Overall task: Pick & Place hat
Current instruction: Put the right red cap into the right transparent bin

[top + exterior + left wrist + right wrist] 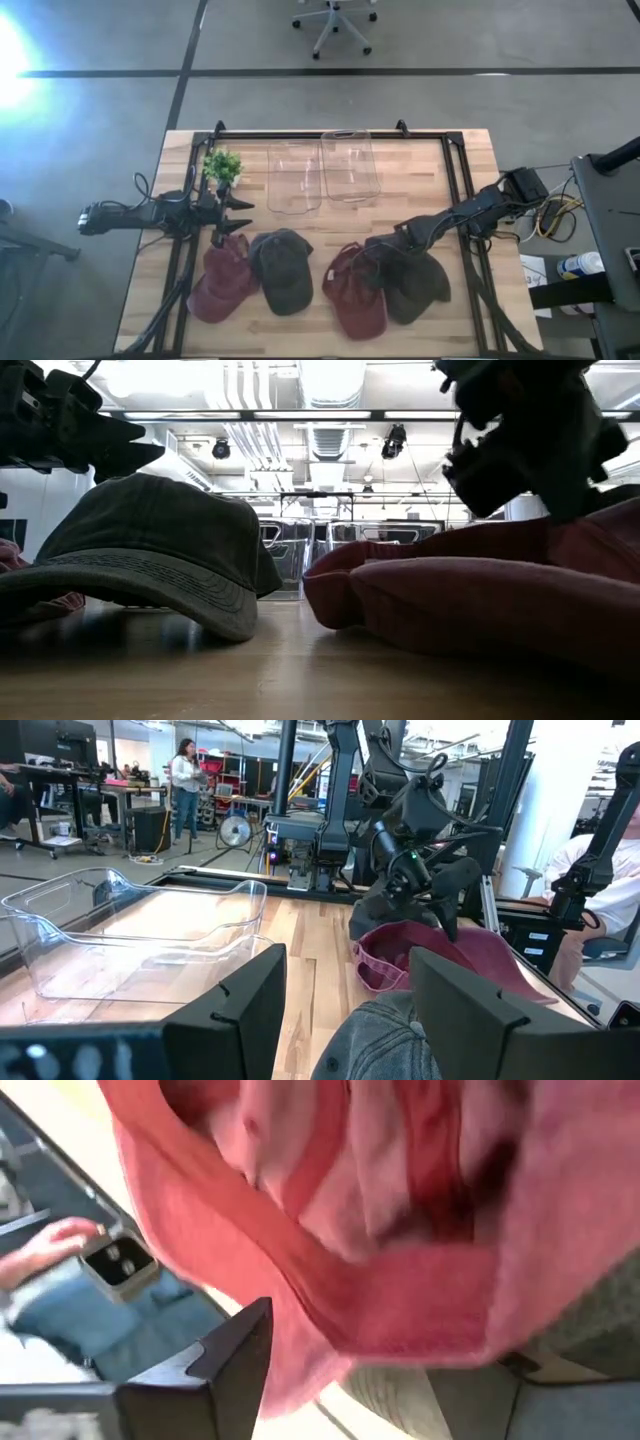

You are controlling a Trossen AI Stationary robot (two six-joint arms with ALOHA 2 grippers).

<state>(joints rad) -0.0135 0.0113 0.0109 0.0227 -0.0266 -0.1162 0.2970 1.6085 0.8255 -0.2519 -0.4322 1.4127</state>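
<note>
The right gripper (372, 262) hangs directly over the right red hat (352, 290), fingers half open. The left gripper (238, 220) waits far-left, also half open.

A grey concrete floor (420, 90) crossed by dark seams surrounds the wooden surface (480, 150). A white office chair (335, 22) stands beyond its far edge, and strong glare whitens the floor at the left. From table height, ceiling ducts (330, 390) and strip lights (300, 415) run overhead. Farther off, a standing person (186, 785) is near desks (70, 795), beside a floor fan (236, 828).
</note>
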